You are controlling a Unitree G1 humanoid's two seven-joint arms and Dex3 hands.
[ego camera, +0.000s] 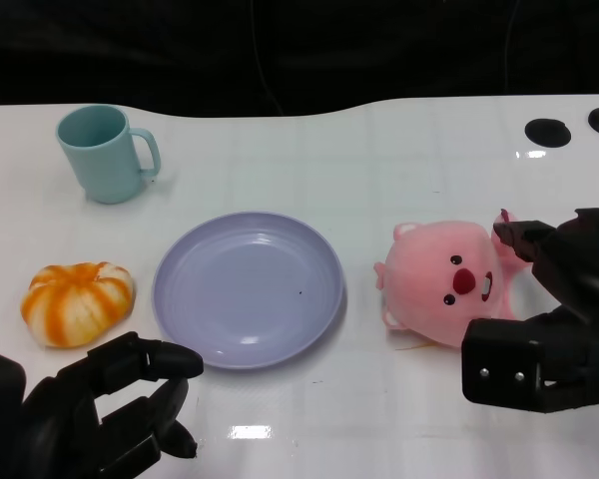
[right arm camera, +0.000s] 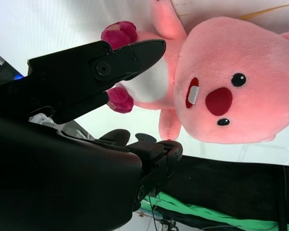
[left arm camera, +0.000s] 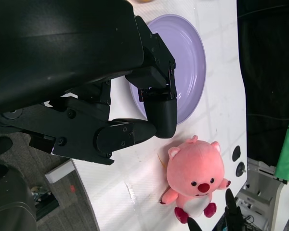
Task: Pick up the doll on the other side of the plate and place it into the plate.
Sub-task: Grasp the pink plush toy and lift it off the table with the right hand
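Pink doll (ego camera: 447, 283) lying on table (ego camera: 399, 140) right of purple plate (ego camera: 248, 287), toward right edge. Right hand (ego camera: 551, 317) spread around doll's body, not yet gripping. Left hand (ego camera: 110, 414) empty, closed, near front edge.

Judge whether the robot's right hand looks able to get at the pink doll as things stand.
Probably yes: the right hand is open right beside the pink doll, fingers spread around its body, and nothing lies between them.
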